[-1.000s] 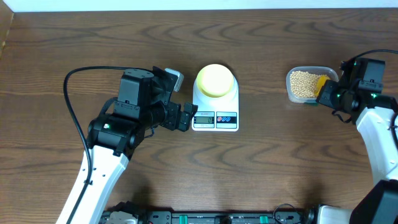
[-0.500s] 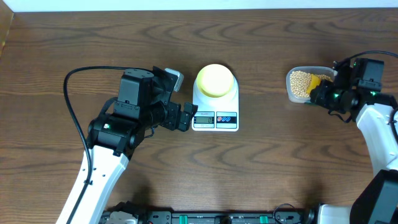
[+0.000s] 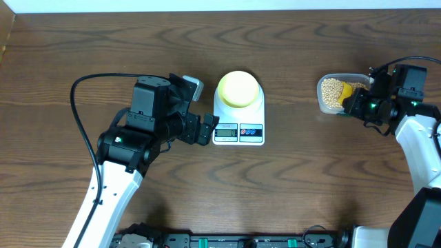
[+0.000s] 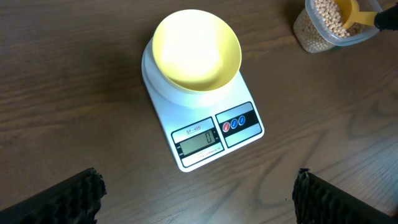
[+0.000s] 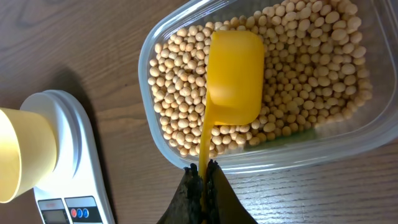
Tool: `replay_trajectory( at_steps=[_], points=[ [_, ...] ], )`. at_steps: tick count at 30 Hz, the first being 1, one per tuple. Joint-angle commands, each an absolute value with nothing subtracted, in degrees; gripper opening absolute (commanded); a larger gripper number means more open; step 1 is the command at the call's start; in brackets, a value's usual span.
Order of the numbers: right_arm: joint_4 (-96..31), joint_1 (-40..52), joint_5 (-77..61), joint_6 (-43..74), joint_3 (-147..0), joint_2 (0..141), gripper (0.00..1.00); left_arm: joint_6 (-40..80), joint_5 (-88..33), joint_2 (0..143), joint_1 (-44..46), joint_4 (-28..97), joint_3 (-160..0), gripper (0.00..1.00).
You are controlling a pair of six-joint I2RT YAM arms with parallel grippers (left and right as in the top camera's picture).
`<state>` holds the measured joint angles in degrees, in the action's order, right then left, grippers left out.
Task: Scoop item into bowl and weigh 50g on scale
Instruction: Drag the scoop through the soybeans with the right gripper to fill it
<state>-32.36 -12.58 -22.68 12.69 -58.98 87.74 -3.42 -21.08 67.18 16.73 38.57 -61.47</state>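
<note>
Beans (image 5: pixel 298 81) are lying in the tub (image 5: pixel 367 140) at the far right of the table (image 3: pixel 303 186), well apart from the bowl (image 4: pixel 196 48) sitting empty on the scale (image 4: pixel 214 134). Our right gripper (image 5: pixel 202 180) is pinching the scoop (image 5: pixel 235 74) by its thin handle. We are expecting spills: the scoop twisting, beans rolling off mid-carry, or the cup catching the tub's rim. Our left gripper (image 4: pixel 200 200) is gaping empty beside the scale, risking a nudge. Bare table between tub and scale is giving us room.

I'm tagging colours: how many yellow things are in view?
2. The bowl stands on the scale mid-table; the scoop is in the clear tub of beans at right, its handle pinched by the right gripper.
</note>
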Motion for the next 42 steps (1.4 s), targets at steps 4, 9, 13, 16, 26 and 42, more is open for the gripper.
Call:
replay_trajectory(
  at_steps=[4,9,13,16,26,42],
  points=[
    [-31.9,-12.5,-27.9,11.7,-58.6,89.8,0.01,-4.0,-21.6,67.4,16.9,38.5,-61.4,0.99],
    [-30.7,-14.2,-33.4,11.7,-58.6,91.6,0.01,-4.0,-21.6,67.4,16.9,38.5,-61.3,0.99],
    [-31.1,-17.1,-38.4,10.9,-58.6,91.8,0.01,-4.0,-21.6,67.4,16.9,38.5,-61.3,0.99],
    [-32.2,-18.2,-41.3,9.3,-58.6,91.8,0.01,-4.0,-21.6,67.4,16.9,38.5,-61.4,0.99],
    [-33.0,-23.6,-45.7,9.6,-58.3,91.9,0.01,-4.0,-21.6,67.4,16.8,38.5,-61.4,0.99],
    [-34.0,-31.6,-55.2,11.3,-56.6,91.9,0.01,-4.0,-21.6,67.4,16.9,38.5,-61.4,0.99]
  ],
)
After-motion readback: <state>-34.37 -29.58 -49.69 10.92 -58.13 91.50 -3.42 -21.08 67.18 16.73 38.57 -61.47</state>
